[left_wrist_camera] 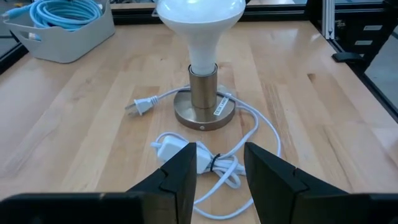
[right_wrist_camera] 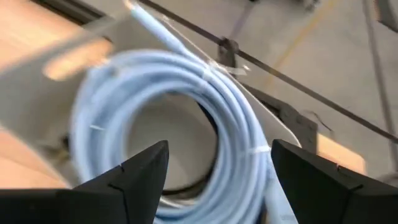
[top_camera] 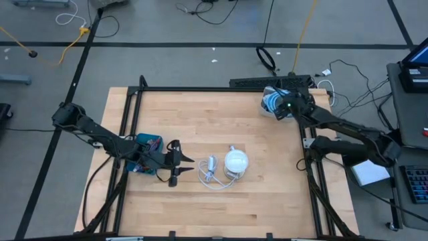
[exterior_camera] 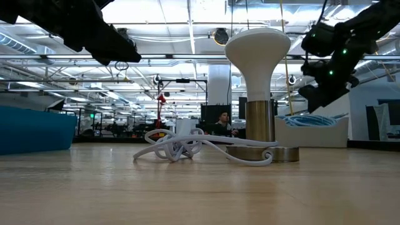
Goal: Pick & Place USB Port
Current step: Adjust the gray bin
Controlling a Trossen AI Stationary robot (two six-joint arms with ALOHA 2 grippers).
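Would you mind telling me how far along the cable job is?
Nothing looks finished. The right gripper hangs open over the blue cable coil in the grey bin, not gripping it. The left gripper waits by the lamp and its white cord. Picking and placing remain.

Both arms are dark, near-black, built of slender jointed links with bulkier housings at the joints. The left arm reaches over a teal-blue bin on the table, and black cables run along the arm. The right arm shows small green lights near its wrist. Each arm's fingers are matte black, flat-faced, angular wedges.
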